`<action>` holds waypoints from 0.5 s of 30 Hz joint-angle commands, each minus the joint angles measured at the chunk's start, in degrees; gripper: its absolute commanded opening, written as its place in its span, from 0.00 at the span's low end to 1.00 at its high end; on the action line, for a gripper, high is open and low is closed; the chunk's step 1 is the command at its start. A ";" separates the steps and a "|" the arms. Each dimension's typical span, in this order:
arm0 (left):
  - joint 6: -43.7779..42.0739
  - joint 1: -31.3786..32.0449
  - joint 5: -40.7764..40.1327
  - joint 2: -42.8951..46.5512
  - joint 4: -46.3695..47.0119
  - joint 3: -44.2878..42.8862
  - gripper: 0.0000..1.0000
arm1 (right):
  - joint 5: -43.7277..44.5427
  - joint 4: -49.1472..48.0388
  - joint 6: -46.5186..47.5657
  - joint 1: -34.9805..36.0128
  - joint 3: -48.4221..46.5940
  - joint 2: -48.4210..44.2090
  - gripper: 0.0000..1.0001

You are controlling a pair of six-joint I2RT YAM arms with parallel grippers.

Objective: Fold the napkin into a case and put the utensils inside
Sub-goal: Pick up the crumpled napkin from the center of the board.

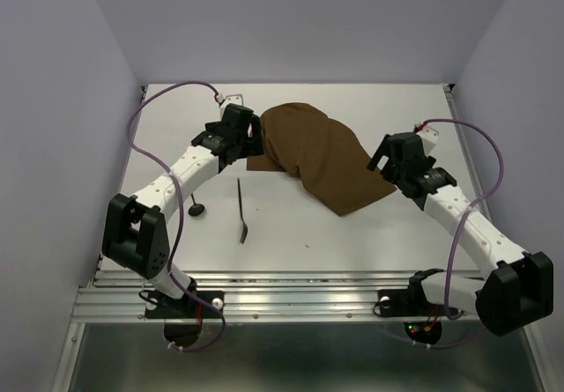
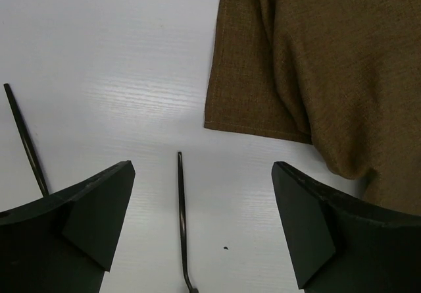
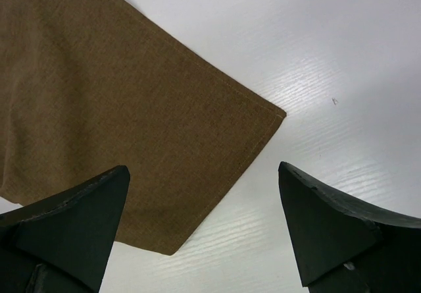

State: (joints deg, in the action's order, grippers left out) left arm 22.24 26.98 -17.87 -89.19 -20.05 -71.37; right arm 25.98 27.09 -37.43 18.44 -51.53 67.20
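**Two open end effectors flank a rumpled napkin**

Both arms reach forward from their bases and bend inward at the elbow, so the wrists point toward each other across the napkin [image 1: 317, 159]. The left end effector [image 1: 250, 143] sits at the napkin's left edge with its fingers spread wide and nothing between them. In the left wrist view, the left end effector [image 2: 203, 166] hovers over white tabletop [image 2: 99, 56], just short of the napkin's stitched hem [image 2: 256, 130]. The right end effector [image 1: 382, 161] is at the napkin's right side, also released. In the right wrist view, the napkin's corner [image 3: 279, 115] falls between the spread fingers [image 3: 79, 214] of the right end effector [image 3: 203, 167].

The napkin lies loosely doubled over and humped, not yet a case. It runs diagonally from the far middle of the tabletop toward the right arm.

Both utensils lie apart from the napkin, on its near left side. The long slender utensil [image 1: 241, 207] is closer to the napkin, with its handle end pointing at the hem. The shorter round-headed utensil [image 1: 195, 205] is farther left, beside the left forearm. White tabletop shows nearer than the napkin and to the right of the utensils.
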 commanded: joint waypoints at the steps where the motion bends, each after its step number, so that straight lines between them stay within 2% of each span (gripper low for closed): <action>1: 0.96 0.09 0.73 0.42 -1.13 -2.81 0.99 | -0.66 -0.55 -0.80 -0.07 0.37 -2.33 1.00; 10: 0.79 0.09 0.99 -0.37 -0.95 -2.10 0.98 | -2.68 -0.73 0.07 -0.07 1.78 -2.86 1.00; 15: 2.02 -0.88 1.17 -7.13 -4.64 -5.08 0.84 | -6.63 -1.86 0.87 -0.07 3.01 -3.13 1.00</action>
State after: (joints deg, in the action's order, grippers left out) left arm 23.11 26.85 -16.49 -92.31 -21.80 -72.71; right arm 22.44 26.72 -37.32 18.46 -49.76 65.21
